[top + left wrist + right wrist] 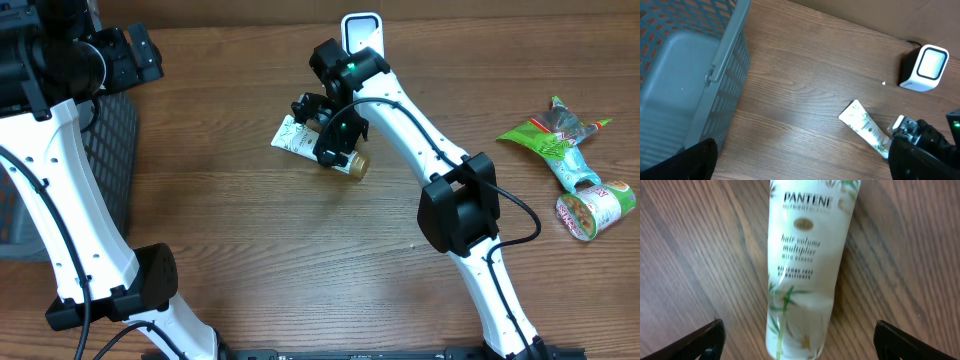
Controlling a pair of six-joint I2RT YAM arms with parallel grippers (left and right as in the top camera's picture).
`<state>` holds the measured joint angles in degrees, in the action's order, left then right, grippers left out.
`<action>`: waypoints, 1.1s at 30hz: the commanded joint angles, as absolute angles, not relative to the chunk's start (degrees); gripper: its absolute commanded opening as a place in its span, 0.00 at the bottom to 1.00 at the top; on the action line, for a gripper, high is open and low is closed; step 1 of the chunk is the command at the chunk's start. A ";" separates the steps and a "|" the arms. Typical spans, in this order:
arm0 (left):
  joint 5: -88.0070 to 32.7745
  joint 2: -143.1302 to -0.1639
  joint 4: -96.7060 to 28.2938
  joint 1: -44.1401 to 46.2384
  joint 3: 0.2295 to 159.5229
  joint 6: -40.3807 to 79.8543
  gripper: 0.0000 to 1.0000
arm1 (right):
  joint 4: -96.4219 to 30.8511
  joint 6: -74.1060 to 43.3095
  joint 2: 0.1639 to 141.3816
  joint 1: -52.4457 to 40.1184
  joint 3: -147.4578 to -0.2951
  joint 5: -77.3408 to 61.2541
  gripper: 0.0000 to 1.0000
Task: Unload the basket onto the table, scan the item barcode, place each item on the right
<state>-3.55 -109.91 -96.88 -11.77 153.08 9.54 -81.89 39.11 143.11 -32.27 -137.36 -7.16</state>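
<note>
pantene "hair volume multiplier" tube (805, 280) under wide right gripper (797, 330), left gripper (802, 155) wide too

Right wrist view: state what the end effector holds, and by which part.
Nothing is held. The right end effector stands open over the Pantene tube lying on the table.

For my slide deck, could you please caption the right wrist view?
Right arm's open fingers poised either side of a white Pantene tube lying on the wooden table.
</note>
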 commanded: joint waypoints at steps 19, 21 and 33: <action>-2.92 -109.93 -96.79 -11.88 153.10 10.31 1.00 | -79.22 35.29 144.79 -34.50 -129.38 -2.96 0.64; -2.92 -109.93 -96.79 -11.88 153.10 10.33 1.00 | -79.72 35.24 144.77 -34.50 -129.38 -3.11 0.57; -2.92 -109.93 -96.79 -11.88 153.10 10.31 1.00 | -86.54 33.36 143.79 -32.60 -134.58 -21.02 0.36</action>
